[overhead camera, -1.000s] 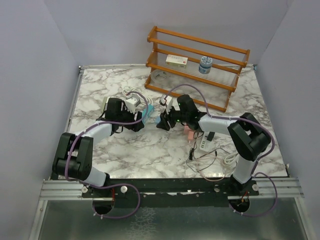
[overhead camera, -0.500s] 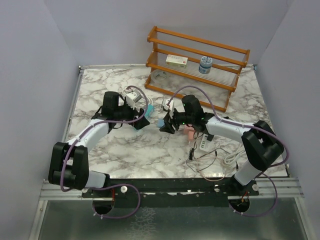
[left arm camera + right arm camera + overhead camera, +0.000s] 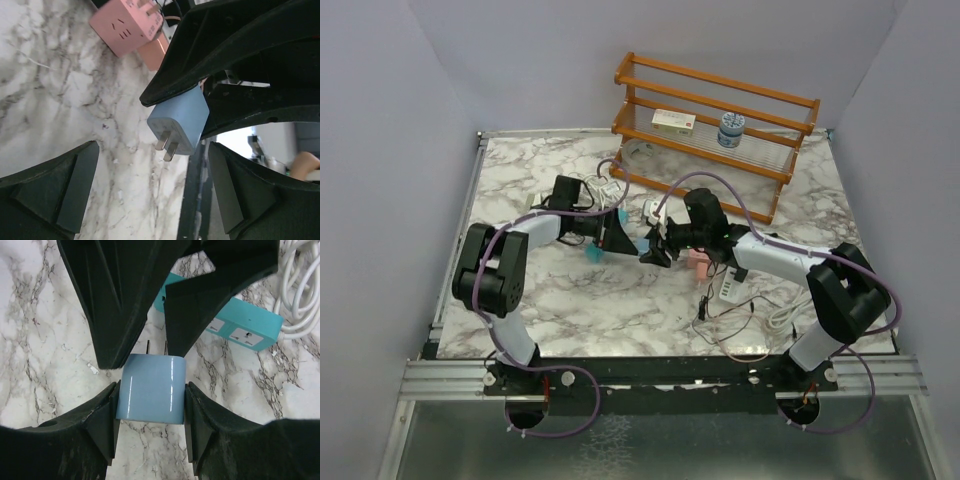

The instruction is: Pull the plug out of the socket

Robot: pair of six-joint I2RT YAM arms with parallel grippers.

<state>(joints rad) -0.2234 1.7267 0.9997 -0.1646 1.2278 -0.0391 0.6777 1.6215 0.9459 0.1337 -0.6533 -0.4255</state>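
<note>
My right gripper is shut on the light blue plug, holding it above the marble. The plug's two prongs are bare in the left wrist view, out of any socket. The teal power strip lies behind it with a white cable. My left gripper is open and empty, its fingers facing the plug, one on each side of the prongs. In the top view the left gripper and right gripper meet at the table's middle, with the plug between them.
A pink socket cube and a white power strip with loose cables lie right of the grippers. A wooden rack holding a box and a can stands at the back. The pink cube also shows in the left wrist view.
My left arm has swung round and its gripper now points right at the plug. The teal strip has not moved. The right gripper has stayed put with the plug.
</note>
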